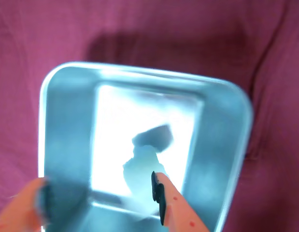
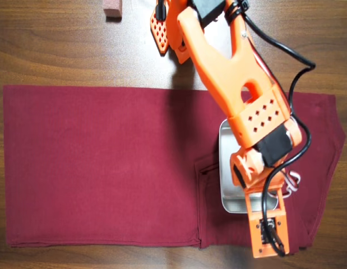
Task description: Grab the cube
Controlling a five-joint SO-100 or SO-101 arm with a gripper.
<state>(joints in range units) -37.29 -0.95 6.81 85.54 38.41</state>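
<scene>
The end effector [image 1: 98,203] hangs over the tray [image 1: 67,125], its two orange fingers spread wide with nothing showing between them in the wrist view. The tray floor is washed out by glare, with only a dark shadow shape near its middle; no cube can be made out there. The overhead view shows the arm [image 2: 235,73] covering most of the tray [image 2: 226,168], which sits on a red cloth [image 2: 95,162] on the wooden worktop [image 2: 61,50]; a pinkish block [image 2: 112,9] lies well apart at the top edge. Judging from this, the grab is not done: the cube is the pinkish block away from the tray, and closing on it remains.
</scene>
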